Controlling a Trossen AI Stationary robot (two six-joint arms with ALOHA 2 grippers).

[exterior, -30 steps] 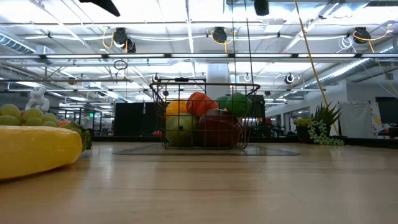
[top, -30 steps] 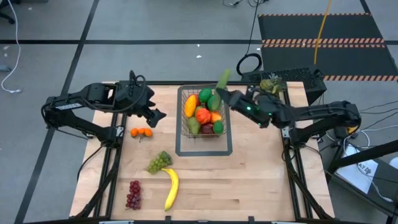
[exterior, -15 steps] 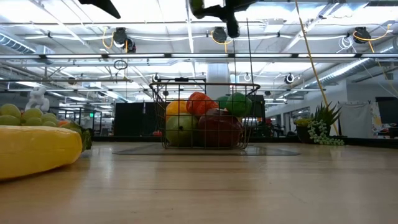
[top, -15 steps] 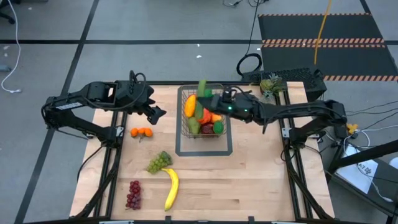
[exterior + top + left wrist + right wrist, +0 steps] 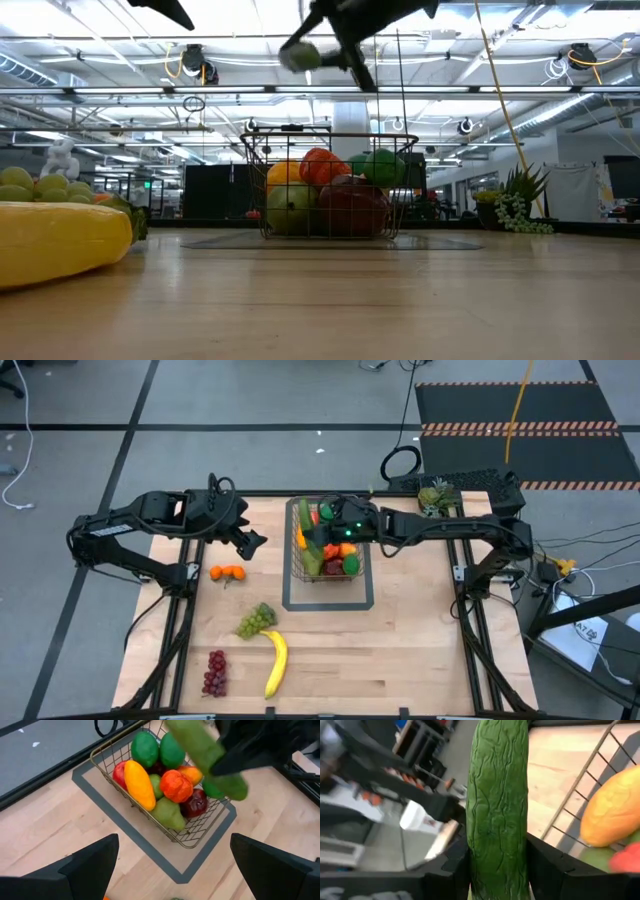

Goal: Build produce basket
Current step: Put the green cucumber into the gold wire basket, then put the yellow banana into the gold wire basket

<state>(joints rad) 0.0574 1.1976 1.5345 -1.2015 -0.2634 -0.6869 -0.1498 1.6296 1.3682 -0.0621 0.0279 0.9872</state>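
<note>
1. Cucumber (image 5: 497, 810) is the thing in play right now. My right gripper (image 5: 318, 528) has it pinched between both fingers, hanging over the basket (image 5: 107, 751), which sits near the far middle of the table (image 5: 400, 640).
2. Basket's already pretty loaded: mango (image 5: 140, 784), green fruits, a reddish-orange one, a dark red apple (image 5: 196, 803), a pear (image 5: 167, 813). Not much flat room left.
3. So my plan is to come down slow and lay the cucumber lengthwise along the pile instead of poking it in end first. End first, I reckon it tips over the rim or jams in the wire.
4. I'd only let go once it's resting on the other fruit. Dropped from up here, it could bounce out or knock something loose.
5. My left gripper (image 5: 250, 543) is spread wide with nothing in it, parked over the table just left of the basket.
6. Still out on the wood: oranges (image 5: 227, 572), green grapes (image 5: 256, 620), red grapes (image 5: 215, 672), banana (image 5: 275, 664). Left arm looks closest to those.
</note>
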